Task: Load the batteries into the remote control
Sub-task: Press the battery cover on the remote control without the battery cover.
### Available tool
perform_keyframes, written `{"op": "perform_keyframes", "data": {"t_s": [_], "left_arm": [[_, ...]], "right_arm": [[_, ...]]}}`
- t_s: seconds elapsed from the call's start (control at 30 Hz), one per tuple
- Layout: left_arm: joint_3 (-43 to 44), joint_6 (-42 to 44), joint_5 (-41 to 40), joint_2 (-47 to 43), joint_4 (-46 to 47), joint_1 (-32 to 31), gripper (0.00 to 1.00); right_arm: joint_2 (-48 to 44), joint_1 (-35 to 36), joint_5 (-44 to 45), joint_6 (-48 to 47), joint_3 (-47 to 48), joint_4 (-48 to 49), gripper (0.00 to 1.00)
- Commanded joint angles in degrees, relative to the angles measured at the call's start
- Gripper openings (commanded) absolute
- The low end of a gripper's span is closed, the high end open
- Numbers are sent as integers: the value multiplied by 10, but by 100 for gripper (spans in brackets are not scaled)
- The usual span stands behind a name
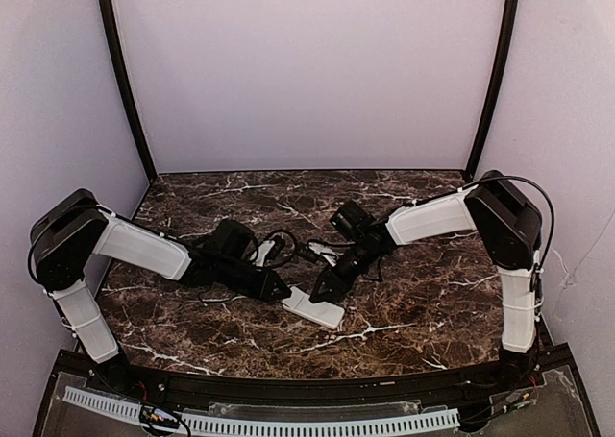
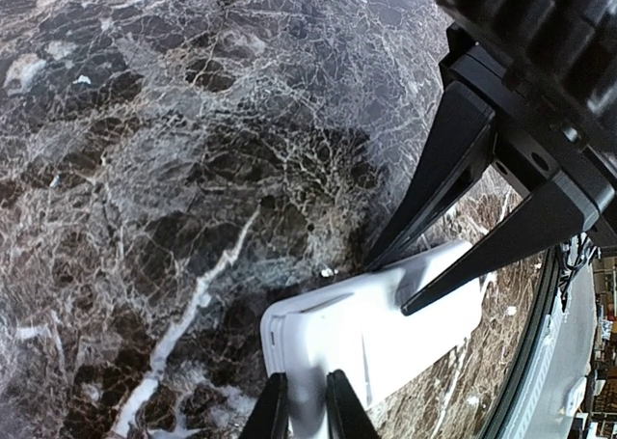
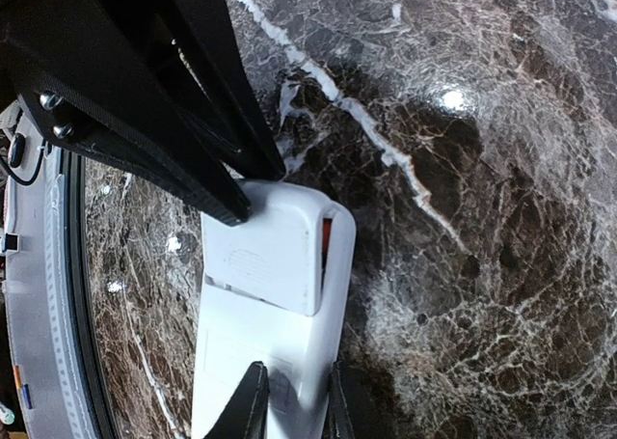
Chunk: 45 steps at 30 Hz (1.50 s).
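Left end effector (image 2: pixel 304 393) is at the remote control's battery-cover end and right end effector (image 3: pixel 294 386) clamps its middle; one battery (image 3: pixel 326 241) barely peeks out.

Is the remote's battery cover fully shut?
No, ajar: in the right wrist view the cover on the remote leaves a gap along one edge, orange-red showing through.

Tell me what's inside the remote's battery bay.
Through the gap beside the white cover, the right wrist view shows an orange-red sliver, likely a battery. The cover hides the rest of the bay in the remote control, so how many are loaded cannot be told.
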Motion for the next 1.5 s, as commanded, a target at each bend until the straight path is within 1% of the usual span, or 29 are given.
{"op": "perform_keyframes", "data": {"t_s": [0.0, 0.17, 0.37, 0.7, 1.03, 1.1, 1.2, 1.27, 1.47], "left_arm": [[-5, 2, 1, 8, -36, -14, 14], [-15, -2, 5, 9, -34, -15, 14], [-22, -5, 6, 8, -32, -19, 11], [-31, -11, 11, 14, -34, -23, 14], [-32, -6, -3, 28, -45, -26, 12], [-32, -3, -9, 29, -55, -26, 13], [-31, 3, -22, 29, -67, -28, 20], [-30, 7, -26, 30, -73, -28, 21], [-25, 14, -35, 38, -91, -31, 18]], "right_arm": [[21, 19, 49, -3, -20, -41, 20], [19, 19, 51, -3, -21, -40, 20], [21, 21, 51, -3, -20, -41, 20], [21, 21, 52, -1, -21, -40, 20], [24, 21, 49, -2, -19, -40, 20], [23, 21, 50, -1, -19, -40, 20], [23, 21, 52, -2, -20, -39, 20], [23, 21, 53, -2, -21, -39, 20], [19, 21, 60, 3, -25, -34, 20]]}}
